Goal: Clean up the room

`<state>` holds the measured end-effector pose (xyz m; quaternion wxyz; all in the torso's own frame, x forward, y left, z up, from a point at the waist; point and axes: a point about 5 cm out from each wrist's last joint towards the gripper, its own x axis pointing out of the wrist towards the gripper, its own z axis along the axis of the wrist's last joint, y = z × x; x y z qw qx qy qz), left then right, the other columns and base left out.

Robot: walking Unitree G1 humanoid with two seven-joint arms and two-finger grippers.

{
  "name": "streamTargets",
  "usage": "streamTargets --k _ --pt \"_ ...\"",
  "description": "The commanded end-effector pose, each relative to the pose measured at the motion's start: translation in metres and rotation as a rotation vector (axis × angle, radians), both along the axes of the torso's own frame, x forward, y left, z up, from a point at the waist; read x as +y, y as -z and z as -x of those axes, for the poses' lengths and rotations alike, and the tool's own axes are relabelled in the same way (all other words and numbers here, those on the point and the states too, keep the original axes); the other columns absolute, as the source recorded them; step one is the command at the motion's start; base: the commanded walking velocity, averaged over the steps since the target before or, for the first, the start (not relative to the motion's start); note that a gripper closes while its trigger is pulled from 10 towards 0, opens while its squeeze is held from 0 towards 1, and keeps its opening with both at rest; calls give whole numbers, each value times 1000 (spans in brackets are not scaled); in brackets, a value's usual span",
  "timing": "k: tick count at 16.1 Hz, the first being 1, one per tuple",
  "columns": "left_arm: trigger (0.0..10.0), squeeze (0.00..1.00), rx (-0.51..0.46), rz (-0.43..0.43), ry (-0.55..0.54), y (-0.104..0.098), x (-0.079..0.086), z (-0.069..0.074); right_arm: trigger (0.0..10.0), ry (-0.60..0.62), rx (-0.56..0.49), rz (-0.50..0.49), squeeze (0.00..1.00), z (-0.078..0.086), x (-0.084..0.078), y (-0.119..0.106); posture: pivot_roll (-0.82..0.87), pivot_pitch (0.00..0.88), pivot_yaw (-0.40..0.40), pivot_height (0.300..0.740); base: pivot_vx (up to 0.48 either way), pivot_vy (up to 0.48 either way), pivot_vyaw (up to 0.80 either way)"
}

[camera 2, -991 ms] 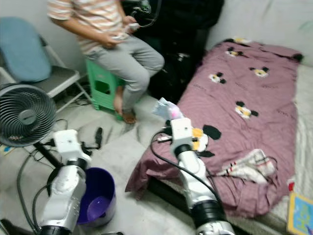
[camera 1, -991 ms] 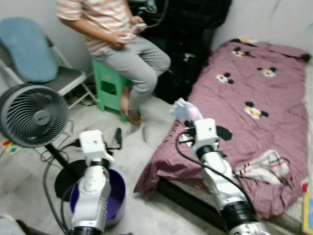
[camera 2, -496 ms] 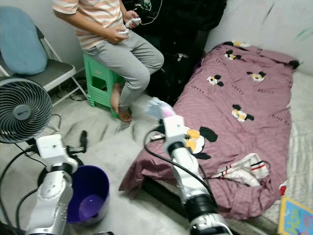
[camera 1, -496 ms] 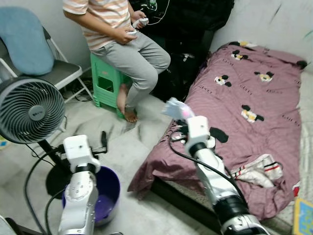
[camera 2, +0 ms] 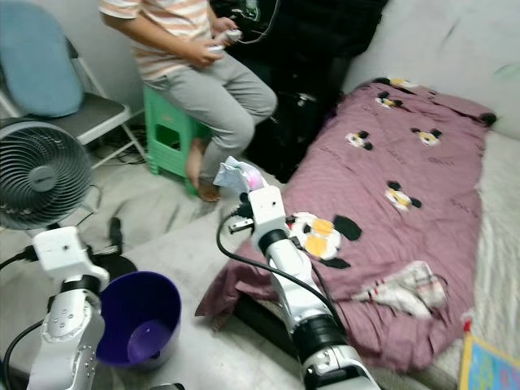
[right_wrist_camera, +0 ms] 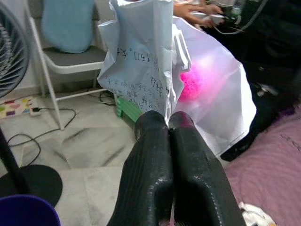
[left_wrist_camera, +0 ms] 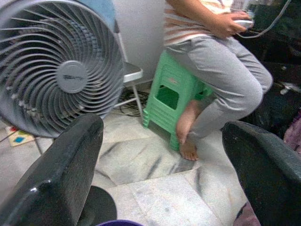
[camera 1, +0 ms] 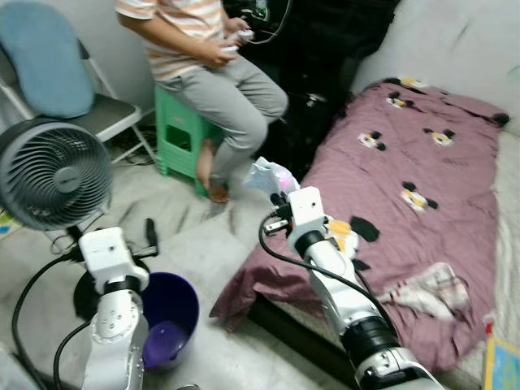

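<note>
My right gripper [right_wrist_camera: 168, 123] is shut on a crumpled sheet of white paper [right_wrist_camera: 155, 61] with a pink patch, held in the air off the bed's near left corner, over the floor [camera 1: 270, 176]. A purple bucket [camera 1: 166, 319] stands on the floor low at the left, right beside my left arm. My left gripper [left_wrist_camera: 164, 160] is open and empty, its black fingers [left_wrist_camera: 61, 174] wide apart above the bucket's rim, pointing toward the green stool. On the maroon bedspread [camera 1: 422, 154] lies a crumpled striped cloth [camera 1: 426, 288].
A person sits on a green stool [camera 1: 180, 142] straight ahead, feet on the floor. A grey floor fan [camera 1: 53, 175] with its cable stands at my left, a folding chair with a blue cushion [camera 1: 45, 61] behind it. A black backpack [camera 1: 325, 49] leans by the bed's head.
The camera has shifted. My right gripper with the paper has barely moved. The left arm stays beside the bucket.
</note>
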<state>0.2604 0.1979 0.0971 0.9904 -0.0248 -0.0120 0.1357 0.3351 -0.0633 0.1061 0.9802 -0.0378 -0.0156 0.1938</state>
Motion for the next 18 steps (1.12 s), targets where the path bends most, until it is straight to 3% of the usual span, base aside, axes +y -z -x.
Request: streamTargets --k 1,13,18 --pt "10000 0 17 -8 -6 1 0 2 10000 -17 -43 -6 0 -2 5 -11 92 57 -66 740 0 0 788" --pt "10000 0 48 0 83 6 -20 -5 10000 1 -28 -32 0 5 6 -5 74 44 -35 740 0 0 779" --pt "10000 0 42 3 108 3 -20 -10 10000 19 -25 -30 0 8 0 -2 64 44 -26 740 0 0 756"
